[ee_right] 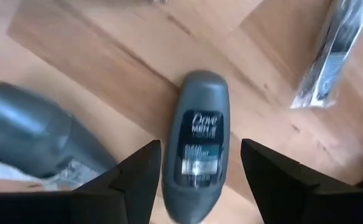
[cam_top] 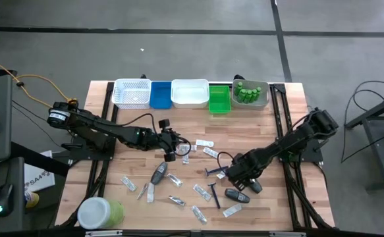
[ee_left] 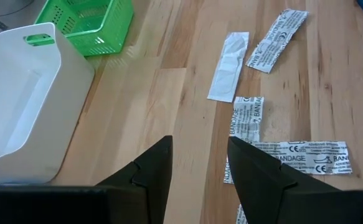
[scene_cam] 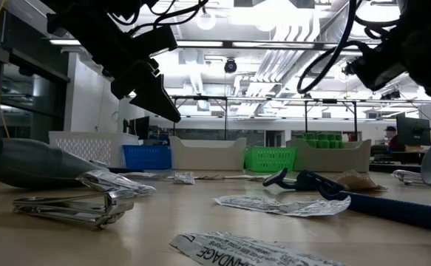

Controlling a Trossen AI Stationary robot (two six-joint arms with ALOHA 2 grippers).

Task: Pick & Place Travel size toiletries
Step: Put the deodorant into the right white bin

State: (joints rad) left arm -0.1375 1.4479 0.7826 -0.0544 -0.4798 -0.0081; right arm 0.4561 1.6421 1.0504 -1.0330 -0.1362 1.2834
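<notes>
While both arms reach in over the wooden worktop (cam_top: 257, 131), the right pincer (ee_right: 200, 171) hangs with its 2 fingers spread on either side of a dark grey deodorant stick (ee_right: 198, 143) that lies flat on the wood, label up; the fingers stand apart from its sides and grip nothing. From above, this pincer (cam_top: 239, 179) sits right of centre, near the front, with that grey stick (cam_top: 237, 195) just beside it and a blue razor (cam_top: 213, 193) to its left. A second grey stick (ee_right: 32, 137) lies close by in the right wrist view, and a wrapped nail clipper lies farther off. The left pincer (ee_left: 200, 168) hovers near the middle of the worktop, fingers spread and empty, above printed bandage sachets (ee_left: 306, 155) and a plain white sachet (ee_left: 228, 67). Seen from above, the left pincer (cam_top: 170, 146) is well apart from the far row of trays: a white mesh basket (cam_top: 131, 93), a blue tray (cam_top: 159, 94), a white tray (cam_top: 190, 93), a green basket (cam_top: 219, 99), and a tray with small green bottles (cam_top: 247, 91). Other sachets, clippers and a grey stick (cam_top: 158, 174) lie scattered at the near side, and a big green jar (cam_top: 101, 212) lies at the near left corner.
</notes>
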